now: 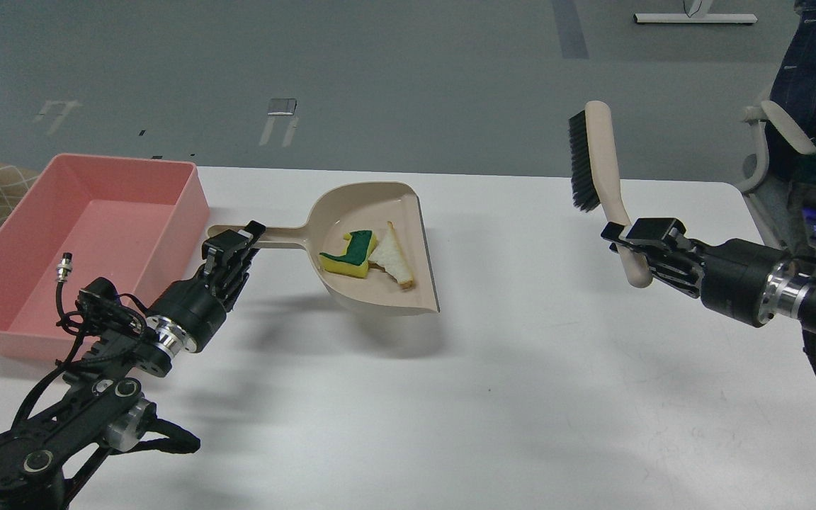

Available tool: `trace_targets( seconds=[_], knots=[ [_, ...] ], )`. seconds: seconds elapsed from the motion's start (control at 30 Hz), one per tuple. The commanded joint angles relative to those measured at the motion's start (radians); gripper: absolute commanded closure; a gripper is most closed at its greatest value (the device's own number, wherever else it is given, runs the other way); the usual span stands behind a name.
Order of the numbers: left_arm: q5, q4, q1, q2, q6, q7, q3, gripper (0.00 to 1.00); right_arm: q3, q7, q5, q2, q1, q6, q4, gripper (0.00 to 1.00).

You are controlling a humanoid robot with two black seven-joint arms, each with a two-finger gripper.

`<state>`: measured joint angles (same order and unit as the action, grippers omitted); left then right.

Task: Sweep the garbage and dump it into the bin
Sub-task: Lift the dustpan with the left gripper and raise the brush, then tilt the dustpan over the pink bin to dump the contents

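The left gripper (238,237) is clamped on the long handle of the beige dustpan (380,248), which it holds above the white table (521,397). In the pan lie the yellow-and-green sponge (348,256) and the bread slice (394,258), touching each other. The pink bin (18,283) sits just left of the dustpan. The right gripper (627,244) grips the handle of the brush (596,159), bristles raised and facing left.
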<state>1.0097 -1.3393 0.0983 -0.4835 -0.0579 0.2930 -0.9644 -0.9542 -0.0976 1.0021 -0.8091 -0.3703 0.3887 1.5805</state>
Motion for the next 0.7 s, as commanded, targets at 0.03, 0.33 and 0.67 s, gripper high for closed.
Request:
trace_targets(
  seconds=[0.03,0.33,0.67],
  knots=[
    [-0.104,-0.009,0.009,-0.026,0.003,-0.006,-0.026,1.00,-0.003,0.001,0.001,-0.007,0.060,-0.013,-0.036,1.00],
    [-0.184,-0.020,-0.006,-0.119,0.072,-0.029,-0.209,1.00,-0.003,0.009,0.001,-0.005,0.136,-0.027,-0.031,1.00],
    [-0.266,-0.026,-0.138,-0.289,0.101,-0.049,-0.462,1.00,-0.008,0.010,0.001,0.008,0.152,-0.036,-0.034,1.00]
  ],
)
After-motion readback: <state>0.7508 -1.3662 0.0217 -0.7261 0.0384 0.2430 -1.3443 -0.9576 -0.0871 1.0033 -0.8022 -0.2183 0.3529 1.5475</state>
